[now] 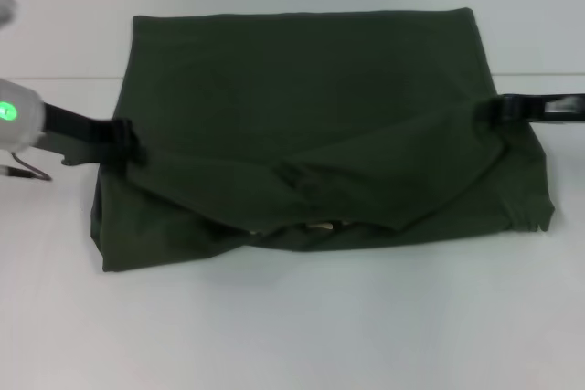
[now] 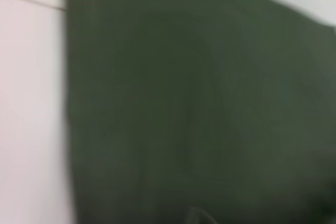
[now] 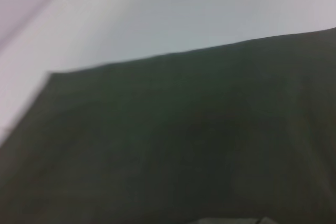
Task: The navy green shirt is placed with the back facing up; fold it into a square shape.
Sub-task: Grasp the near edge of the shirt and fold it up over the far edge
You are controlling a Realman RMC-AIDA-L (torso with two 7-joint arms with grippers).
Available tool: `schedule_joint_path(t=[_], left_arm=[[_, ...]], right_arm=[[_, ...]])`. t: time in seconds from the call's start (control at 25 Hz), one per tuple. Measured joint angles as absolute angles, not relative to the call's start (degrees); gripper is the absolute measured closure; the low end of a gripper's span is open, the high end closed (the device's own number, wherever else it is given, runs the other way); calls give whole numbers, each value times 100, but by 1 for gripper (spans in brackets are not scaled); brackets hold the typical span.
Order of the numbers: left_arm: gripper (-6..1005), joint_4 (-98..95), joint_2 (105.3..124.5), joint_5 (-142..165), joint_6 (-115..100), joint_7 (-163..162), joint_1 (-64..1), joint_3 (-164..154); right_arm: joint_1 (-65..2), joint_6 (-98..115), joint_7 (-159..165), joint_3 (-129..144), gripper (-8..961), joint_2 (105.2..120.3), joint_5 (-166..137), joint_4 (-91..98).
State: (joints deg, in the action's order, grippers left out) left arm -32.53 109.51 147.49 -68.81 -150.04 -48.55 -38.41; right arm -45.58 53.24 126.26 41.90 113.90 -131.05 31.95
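Observation:
The navy green shirt (image 1: 302,79) lies on the white table, folded over itself into a wide block. Its upper layer sags in the middle and hangs between my two grippers. My left gripper (image 1: 128,145) is at the shirt's left edge, shut on the fabric there. At the right edge, my right gripper (image 1: 494,109) pinches the same layer. A bit of pale print shows in the gap under the front fold. Dark green cloth of the shirt (image 2: 199,108) fills the left wrist view, and the shirt (image 3: 184,145) also covers most of the right wrist view; neither shows fingers.
The white table (image 1: 302,326) runs on all sides of the shirt, with a broad bare strip at the front. A seam line in the surface crosses behind the shirt in the upper third of the head view.

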Motion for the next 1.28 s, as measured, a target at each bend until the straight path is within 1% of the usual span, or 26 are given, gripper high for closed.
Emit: schedule_joint_path(t=[0.16, 0.2, 0.24, 0.28, 0.36, 0.44, 0.52, 0.64, 0.84, 1.0, 1.28], left_arm=[[972, -3325, 11313, 15119, -5833, -15277, -4829, -4623], [972, -3428, 11436, 15262, -5580, -15226, -4804, -4794], [972, -3534, 11520, 15363, -5414, -15191, -4774, -4881], [972, -3696, 11637, 15477, -5227, -15156, -4713, -4974], [973, -4057, 11786, 15574, -5007, -15142, -4570, -5012], [973, -4395, 11870, 15578, -4906, -15155, -4451, -4978], [973, -4618, 11886, 15552, -4856, -15202, -4412, -4934], [973, -4688, 11858, 15543, -4747, -15234, -4483, -4893], [973, -4396, 11857, 15613, -4182, -15219, -4668, -4952], [973, -3814, 11847, 15769, -3694, -15232, -4838, -5026], [973, -3714, 11890, 15841, -3393, -15224, -4801, -5009]], right_arm=[[-4815, 4119, 12660, 4839, 891, 11735, -13419, 2929], [-4830, 3946, 12667, 4899, 891, 11802, -13478, 2913], [-4839, 3784, 12675, 4939, 891, 11857, -13530, 2913], [-4838, 3706, 12679, 4945, 891, 11893, -13556, 2927], [-4805, 3594, 12690, 4916, 892, 11923, -13554, 3005], [-4759, 3548, 12748, 4893, 892, 11912, -13497, 3093], [-4746, 3500, 12818, 4893, 892, 11892, -13467, 3182], [-4772, 3413, 12851, 4893, 892, 11889, -13415, 3329], [-4859, 2778, 12846, 4934, 891, 11938, -13287, 3261], [-5032, 2052, 12788, 5239, 892, 11964, -13227, 2723], [-5115, 1706, 12798, 5641, 892, 11984, -13210, 2509]])
